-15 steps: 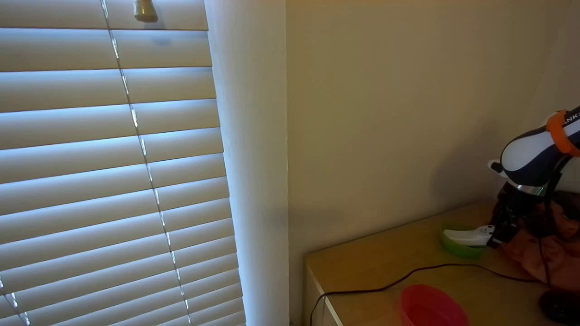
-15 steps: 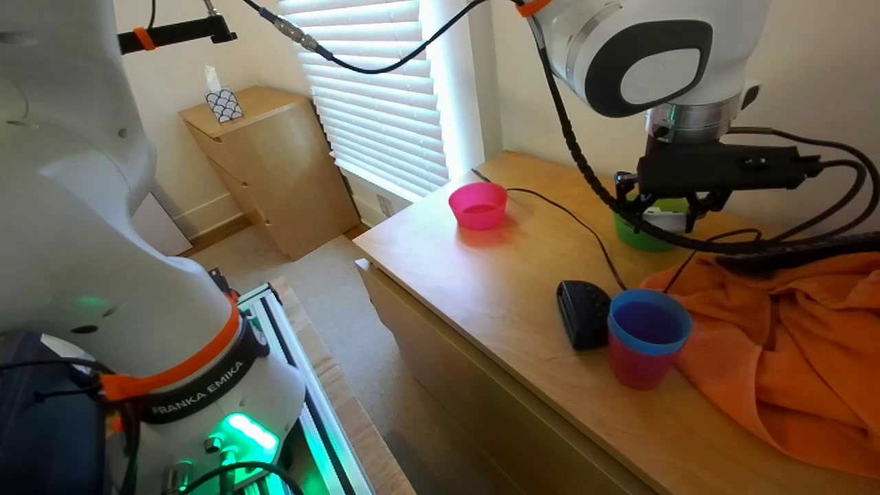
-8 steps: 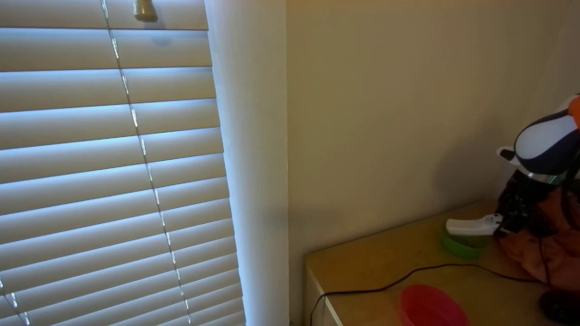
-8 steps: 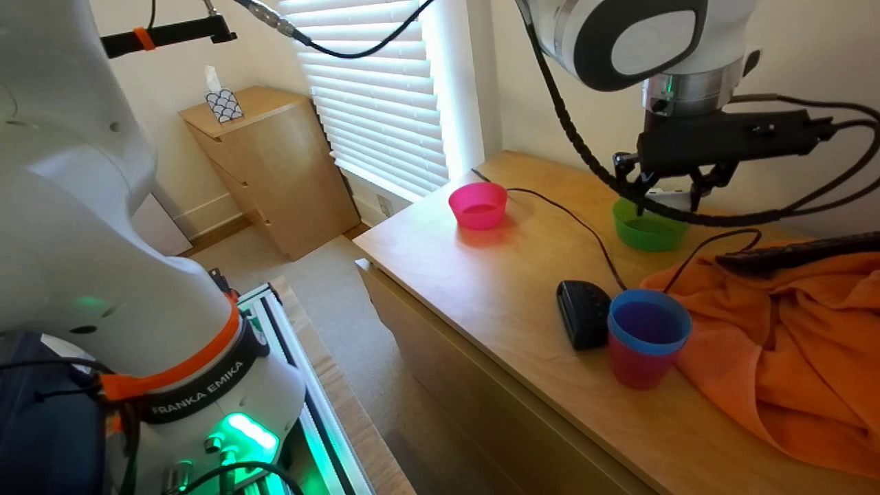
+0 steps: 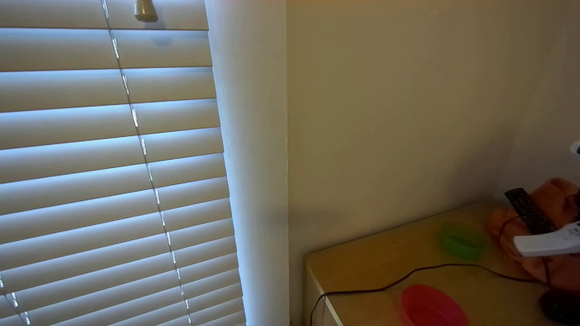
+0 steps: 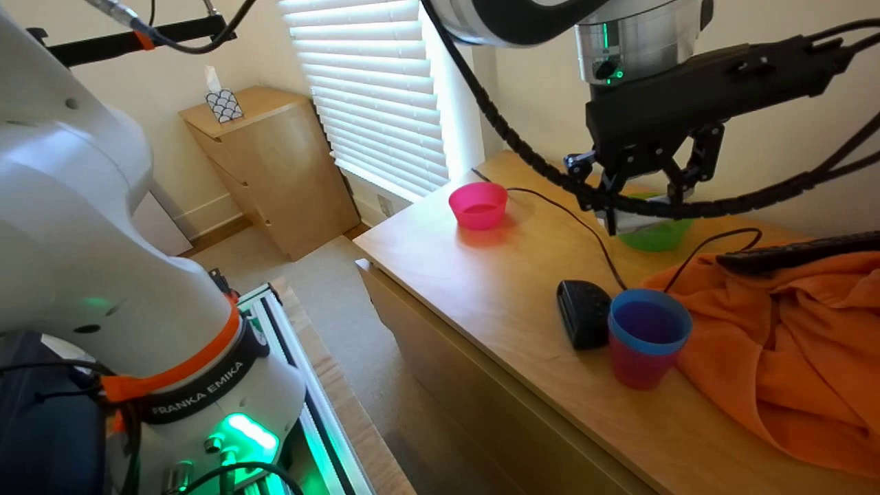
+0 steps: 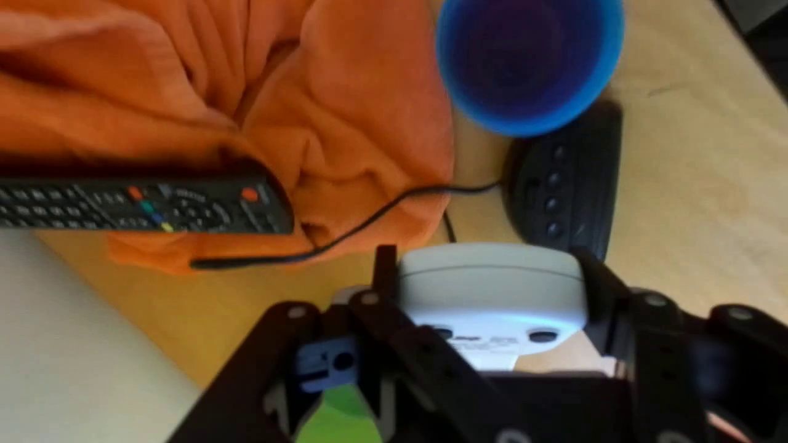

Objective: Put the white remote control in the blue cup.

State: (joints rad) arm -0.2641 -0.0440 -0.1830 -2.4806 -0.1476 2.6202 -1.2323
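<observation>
The white remote control (image 7: 492, 289) is held across my gripper (image 7: 487, 271) in the wrist view, with a finger on each side of it. In an exterior view the gripper (image 6: 639, 213) is raised above the table, and the remote (image 6: 636, 221) shows partly behind the fingers and a hose. The remote also sticks out at the right edge in an exterior view (image 5: 543, 244), where the gripper is almost wholly out of frame. The blue cup (image 6: 646, 347) stands upright, nested in a red-pink cup (image 6: 639, 371). Its opening shows ahead in the wrist view (image 7: 529, 123), apart from the remote.
A black device (image 6: 583, 315) stands beside the cups. A crumpled orange cloth (image 6: 790, 344) lies to their right with a dark remote (image 6: 804, 253) on it. A green bowl (image 6: 656, 237) is behind the gripper, a pink bowl (image 6: 479, 206) farther left. A black cord (image 6: 577, 218) crosses the table.
My gripper has lifted the white remote out of the green bowl and carried it away from the bowl, toward the side of the cups. The arm has tilted. Bowls and cups have not moved.
</observation>
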